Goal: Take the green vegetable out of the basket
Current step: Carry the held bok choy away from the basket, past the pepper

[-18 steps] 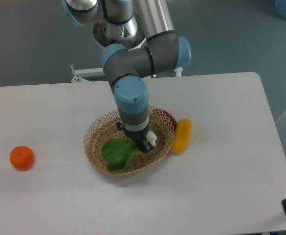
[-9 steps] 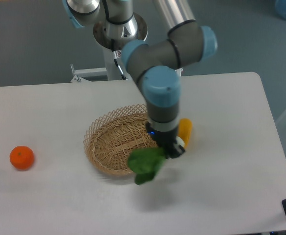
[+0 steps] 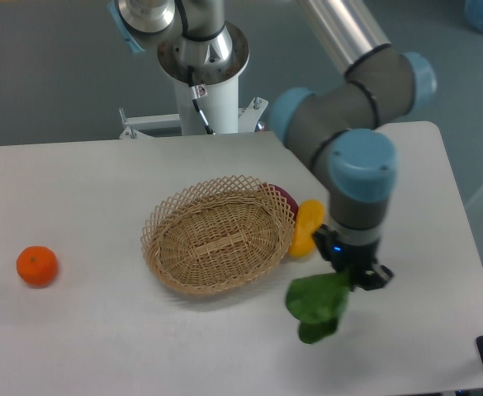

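My gripper (image 3: 359,275) is shut on the stalk end of the bok choy (image 3: 316,304), whose dark green leaves hang down and to the left below the fingers. It is held above the white table, to the right of and in front of the wicker basket (image 3: 216,238). The basket is empty. The pale stalk is mostly hidden by the fingers.
A yellow oblong vegetable (image 3: 306,228) lies against the basket's right rim, with a dark purple vegetable (image 3: 283,196) just behind it. An orange (image 3: 37,266) sits at the far left. The robot base (image 3: 201,58) stands behind the table. The table's right edge is near the arm.
The gripper has carried the bok choy up out of the basket and to the right, past the yellow vegetable, to in front of the basket's right side. The basket is left empty.
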